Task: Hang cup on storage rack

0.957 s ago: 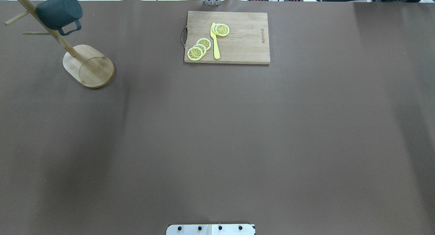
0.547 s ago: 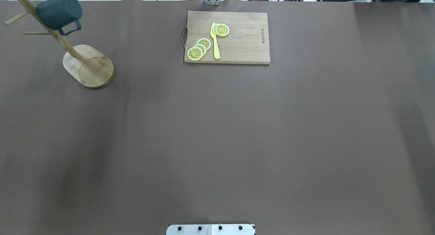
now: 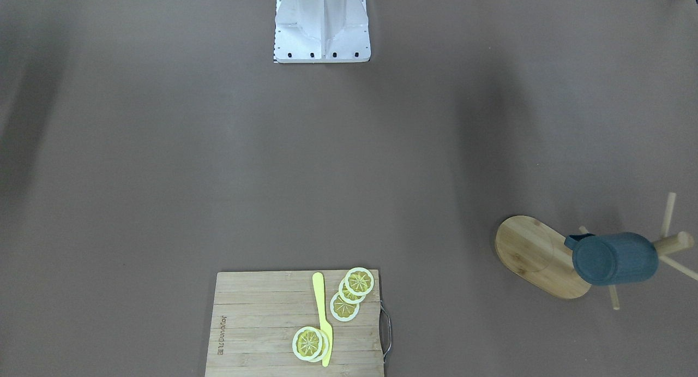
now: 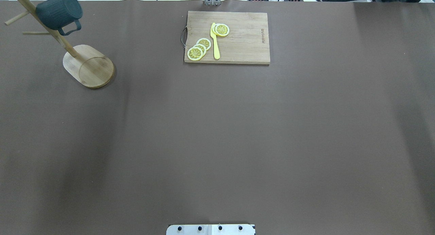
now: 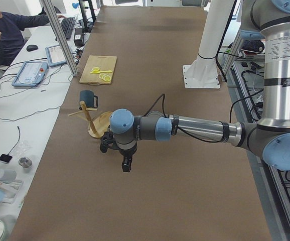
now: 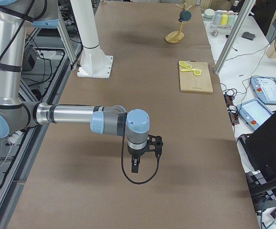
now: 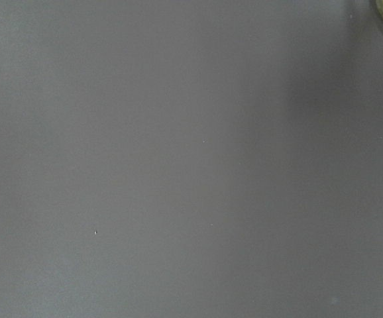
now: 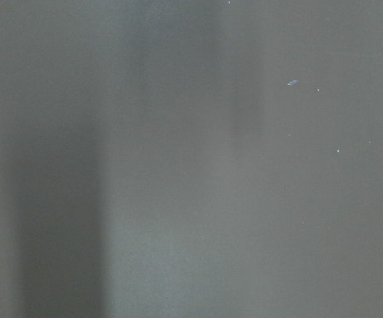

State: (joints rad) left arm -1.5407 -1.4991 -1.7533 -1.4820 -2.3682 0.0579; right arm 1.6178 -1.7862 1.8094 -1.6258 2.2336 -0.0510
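Hanging cup (image 4: 58,11): I see it up on the storage rack (image 4: 89,66), tilted against the post near the top, well clear of the table (image 4: 217,133); I cannot tell which peg carries it.
Rack position: far corner on my left side, oval base flat on the table.
Left pincer (image 5: 126,167): pointing down over bare table near the rack, touching neither rack nor cup; it shows only from the side camera, so I cannot tell whether it is spread or pressed together.
Right pincer (image 6: 134,166): pointing down over bare table, well apart from the rack; same limit, I cannot tell.
Cutting board (image 4: 238,48): far middle, carrying lemon slices (image 4: 195,53) and a yellow knife (image 4: 215,44).
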